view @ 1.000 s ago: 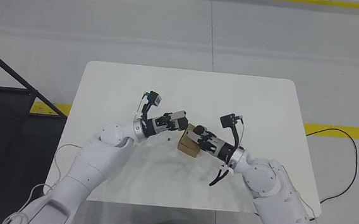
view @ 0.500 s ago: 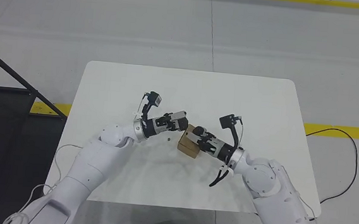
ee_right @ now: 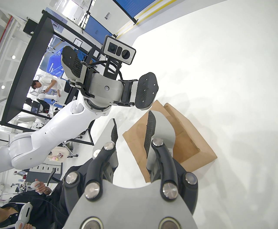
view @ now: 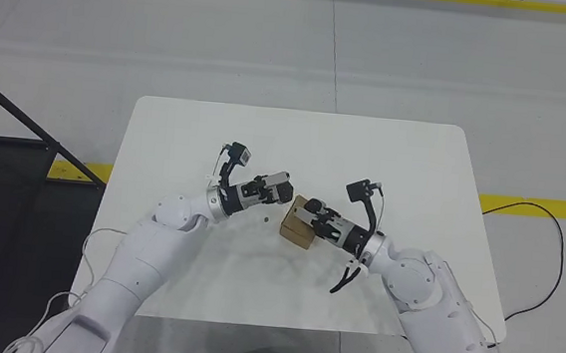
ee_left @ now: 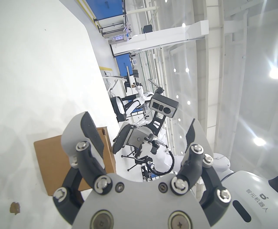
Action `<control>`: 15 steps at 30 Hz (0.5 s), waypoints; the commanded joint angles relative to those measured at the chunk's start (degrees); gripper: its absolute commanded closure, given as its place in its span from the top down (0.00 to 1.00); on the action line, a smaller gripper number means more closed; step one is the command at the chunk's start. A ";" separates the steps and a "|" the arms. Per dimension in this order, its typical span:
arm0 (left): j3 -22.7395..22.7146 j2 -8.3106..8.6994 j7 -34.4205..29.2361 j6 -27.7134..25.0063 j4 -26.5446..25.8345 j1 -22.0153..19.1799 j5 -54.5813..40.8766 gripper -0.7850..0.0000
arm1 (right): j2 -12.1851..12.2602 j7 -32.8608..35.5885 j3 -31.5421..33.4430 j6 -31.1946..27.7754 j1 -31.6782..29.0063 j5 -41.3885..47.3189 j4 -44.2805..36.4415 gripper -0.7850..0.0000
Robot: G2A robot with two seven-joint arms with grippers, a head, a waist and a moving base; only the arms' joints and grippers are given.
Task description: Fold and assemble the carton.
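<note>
here, brown carton [view: 298, 230] on white table [view: 404, 166], pale floor [view: 174, 38], yellow line [view: 540, 207]

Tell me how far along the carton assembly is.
Done: the brown carton stands on the table as a box. In hand: the open right hand seems to straddle one upright flap; the open left hand hangs just beside the carton, holding nothing. Left: the top looks open, so flaps need folding shut.
</note>
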 commanded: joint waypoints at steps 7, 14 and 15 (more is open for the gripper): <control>-0.26 -0.03 -0.31 0.14 -0.38 0.24 0.10 1.00 | -0.07 0.32 -0.18 0.22 0.13 -0.09 0.10 0.44; 0.12 -0.22 -0.50 0.35 -0.44 0.36 0.62 1.00 | -0.09 0.22 -0.03 0.00 0.12 -0.05 0.12 0.45; 0.19 -0.26 -0.51 0.41 -0.38 0.37 0.61 1.00 | -0.10 0.15 -0.02 -0.03 0.09 -0.09 0.11 0.45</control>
